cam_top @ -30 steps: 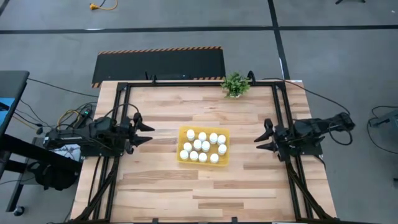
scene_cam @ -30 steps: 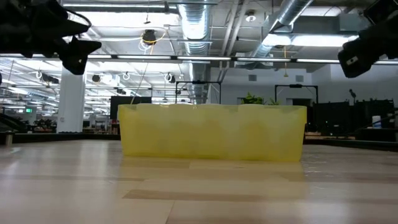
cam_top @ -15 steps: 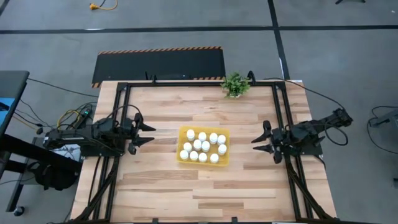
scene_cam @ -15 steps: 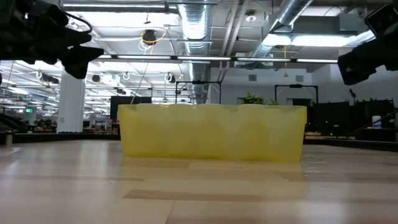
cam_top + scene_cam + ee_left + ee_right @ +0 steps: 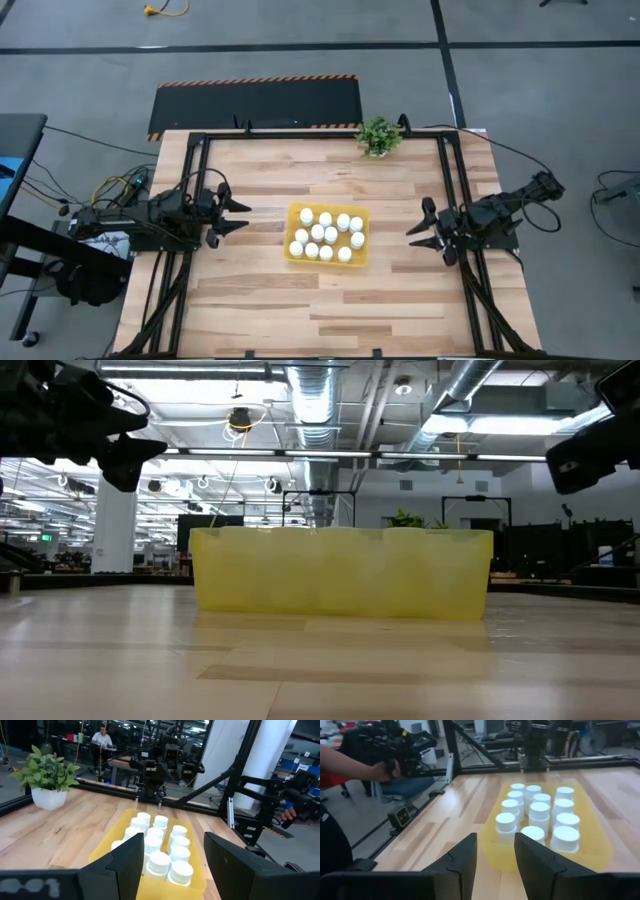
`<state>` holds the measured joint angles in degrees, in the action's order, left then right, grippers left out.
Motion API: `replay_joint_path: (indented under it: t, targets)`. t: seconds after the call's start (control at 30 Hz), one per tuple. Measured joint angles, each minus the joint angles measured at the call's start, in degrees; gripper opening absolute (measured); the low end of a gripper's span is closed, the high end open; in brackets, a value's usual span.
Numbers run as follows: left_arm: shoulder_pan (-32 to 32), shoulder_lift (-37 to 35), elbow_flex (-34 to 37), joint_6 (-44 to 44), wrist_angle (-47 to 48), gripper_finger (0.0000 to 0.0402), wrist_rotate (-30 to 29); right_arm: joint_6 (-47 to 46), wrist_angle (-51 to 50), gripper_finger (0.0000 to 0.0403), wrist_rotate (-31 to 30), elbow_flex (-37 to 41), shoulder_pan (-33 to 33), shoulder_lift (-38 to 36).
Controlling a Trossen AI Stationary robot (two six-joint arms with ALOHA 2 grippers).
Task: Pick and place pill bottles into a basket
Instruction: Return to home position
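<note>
The yellow basket (image 5: 292, 232) sits at the middle of the table with several white pill bottles (image 5: 326, 235) standing upright inside it; they also show in the left wrist view (image 5: 160, 861) and the right wrist view (image 5: 539, 814). My left gripper (image 5: 238, 216) is open and empty above the table's left side, well left of the basket. My right gripper (image 5: 416, 233) is open and empty above the table's right side, well right of the basket. In the low view only the basket's near wall (image 5: 340, 572) shows.
A small green potted plant (image 5: 378, 136) stands at the far edge, right of centre. A black frame (image 5: 320, 133) runs around the table. A person's arm (image 5: 350, 767) holds a leader arm beyond the table's near edge.
My right gripper has shifted slightly toward the table's near edge and down a little. My left gripper has barely moved. The basket and bottles have stayed where they were.
</note>
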<state>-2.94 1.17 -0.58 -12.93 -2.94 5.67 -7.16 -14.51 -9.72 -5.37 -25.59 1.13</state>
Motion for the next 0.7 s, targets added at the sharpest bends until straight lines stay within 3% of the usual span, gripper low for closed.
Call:
replay_joint_path:
  t: [0.7]
  targets:
    - [0.0, 0.0, 0.1, 1.8, 0.0, 0.0195, -0.1, -2.9, 0.0, 0.0124, 0.7, 0.0, -1.4, 0.0]
